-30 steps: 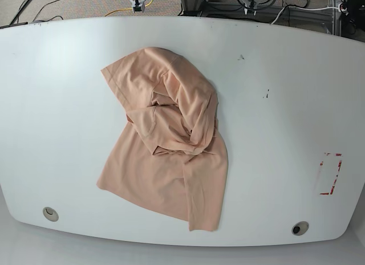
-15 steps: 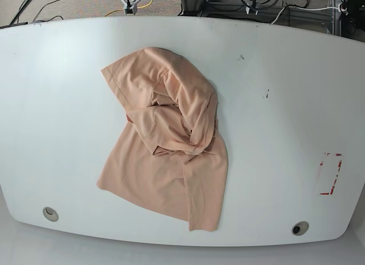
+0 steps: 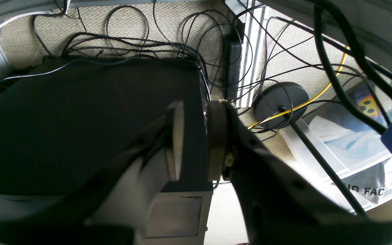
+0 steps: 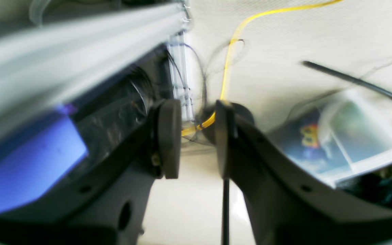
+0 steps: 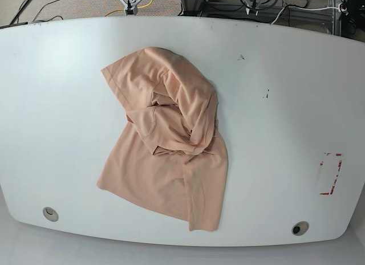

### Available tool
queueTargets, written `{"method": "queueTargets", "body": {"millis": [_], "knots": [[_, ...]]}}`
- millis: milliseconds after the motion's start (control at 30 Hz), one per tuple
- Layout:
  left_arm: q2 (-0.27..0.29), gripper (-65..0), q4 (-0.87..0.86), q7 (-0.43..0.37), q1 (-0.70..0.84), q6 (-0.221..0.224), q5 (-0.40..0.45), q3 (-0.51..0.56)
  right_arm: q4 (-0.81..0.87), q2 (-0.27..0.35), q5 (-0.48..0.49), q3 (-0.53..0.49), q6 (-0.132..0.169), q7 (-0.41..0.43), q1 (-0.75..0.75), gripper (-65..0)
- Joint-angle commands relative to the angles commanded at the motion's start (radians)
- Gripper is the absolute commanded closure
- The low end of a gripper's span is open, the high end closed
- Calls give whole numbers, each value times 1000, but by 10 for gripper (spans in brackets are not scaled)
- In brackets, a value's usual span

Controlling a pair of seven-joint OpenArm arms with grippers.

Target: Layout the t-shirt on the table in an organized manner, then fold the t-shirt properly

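White smooth desk [image 5: 285,134], rounded corners, two round grommet holes [image 5: 51,214] by near edge. Peach short-sleeved cotton t-shirt [image 5: 151,174] lies mid-desk, lower part flattish, upper part bunched, folded over. Beyond far edge: left gripper [image 3: 195,141], right gripper [image 4: 196,139], both jaws released, tips apart. Behind, beige woven floor covering [image 5: 85,5], cables.
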Motion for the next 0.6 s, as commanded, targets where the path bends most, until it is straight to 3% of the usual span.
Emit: {"method": "queueTargets", "body": {"millis": [367,600], "knots": [[0,-112,5,0,3,0,0,0,3,3,-2,0,0,3,0,-160],[0,-112,6,-37,15,0,0,-2,3,3,2,0,-2,78,-23,-160]]}}
